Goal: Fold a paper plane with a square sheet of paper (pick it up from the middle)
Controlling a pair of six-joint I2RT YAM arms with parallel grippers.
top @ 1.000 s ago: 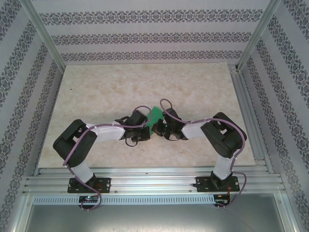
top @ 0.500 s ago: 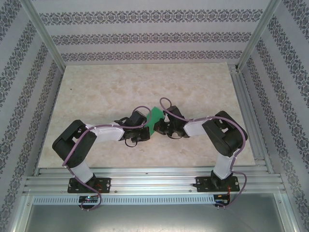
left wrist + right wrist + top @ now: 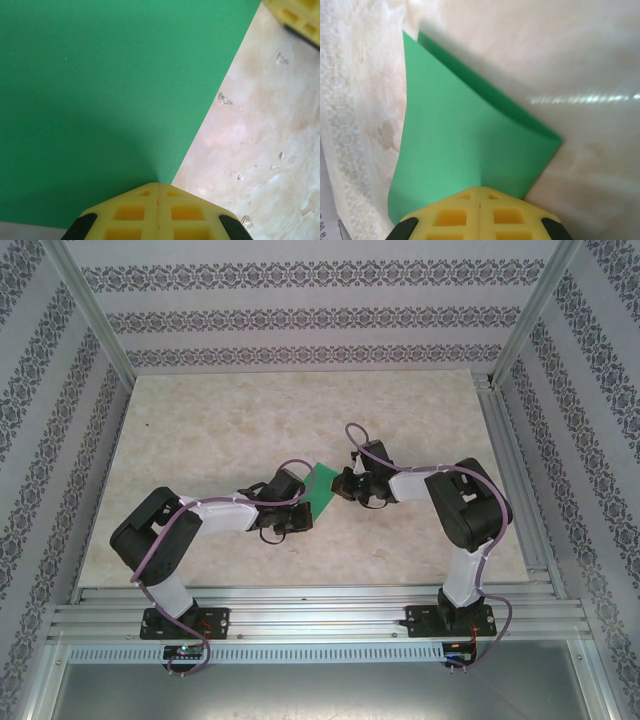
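Observation:
The square sheet of paper (image 3: 322, 490) is bright green, folded over on itself, and sits between my two grippers near the table's middle. My left gripper (image 3: 309, 508) is shut on its near left edge. In the left wrist view the yellow fingertips (image 3: 158, 186) meet at the paper (image 3: 100, 100), which covers most of that view. My right gripper (image 3: 339, 487) is shut on the opposite side. In the right wrist view its tips (image 3: 480, 190) pinch the paper (image 3: 455, 135), and a crease runs up from them, with a second layer showing behind the top edge.
The beige marble-patterned table (image 3: 220, 420) stretches far and to both sides of the arms. Aluminium rails (image 3: 505, 460) run along the right edge and the near edge. Patterned walls enclose the table. A yellow finger of the right gripper (image 3: 295, 15) shows in the left wrist view's corner.
My right gripper has moved away to the far right, and the green paper between the grippers has drawn out a little. The left arm has stayed in place.

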